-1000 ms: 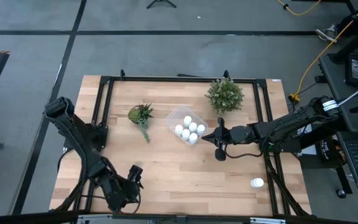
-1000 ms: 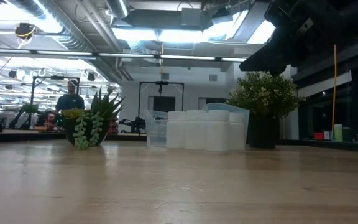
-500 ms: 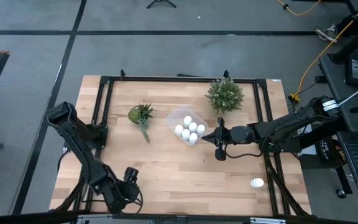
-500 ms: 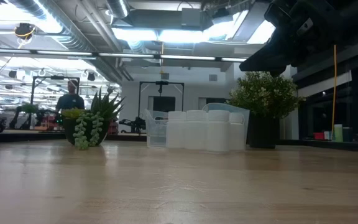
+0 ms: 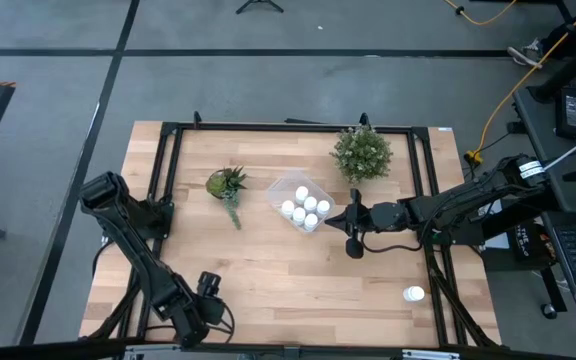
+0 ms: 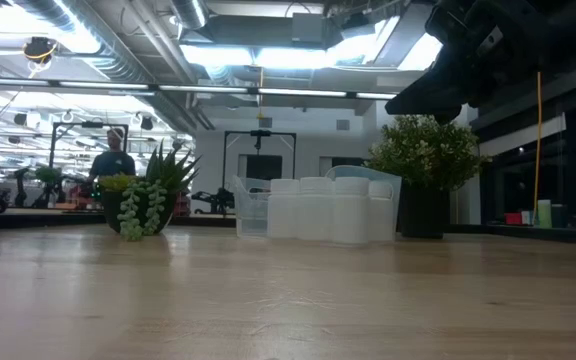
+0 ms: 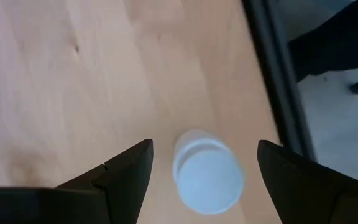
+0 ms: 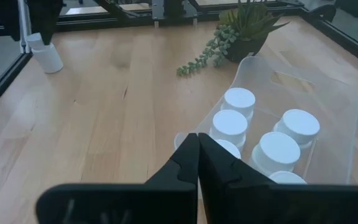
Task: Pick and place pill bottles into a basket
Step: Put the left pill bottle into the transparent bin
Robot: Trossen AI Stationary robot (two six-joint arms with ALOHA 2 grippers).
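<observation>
Six pill bottles (image 5: 305,209) stood packed together inside the basket (image 5: 286,188), a clear plastic tub set near the middle of the table (image 5: 268,260), toward its far side. In the low view their white bodies (image 6: 320,212) lined up inside the tub (image 6: 251,208), between the two plants. One more bottle (image 5: 413,294) stood alone near the table's right near corner, well apart from the tub. Another bottle (image 7: 207,173) stood in the left wrist view on bare wood close to the table's black frame rail (image 7: 277,74); in the right wrist view the same bottle (image 8: 45,55) appeared far off beside the left arm.

The left gripper (image 5: 206,298) hung low at the near left corner of the table. Its fingers (image 7: 123,176) stood wide apart, one on each side of that lone bottle, touching nothing as far as could be told. The right gripper (image 5: 354,228) hovered just right of the basket, its jaws pressed together and holding nothing; its dark fingers (image 8: 194,168) met in a point just over the tub's rim (image 8: 303,87).

A small succulent (image 5: 226,184) with a trailing strand sat left of the basket, and a bushy plant (image 5: 361,152) sat to the basket's far right. Beyond the table, a person (image 6: 115,157) stood in the room behind.
</observation>
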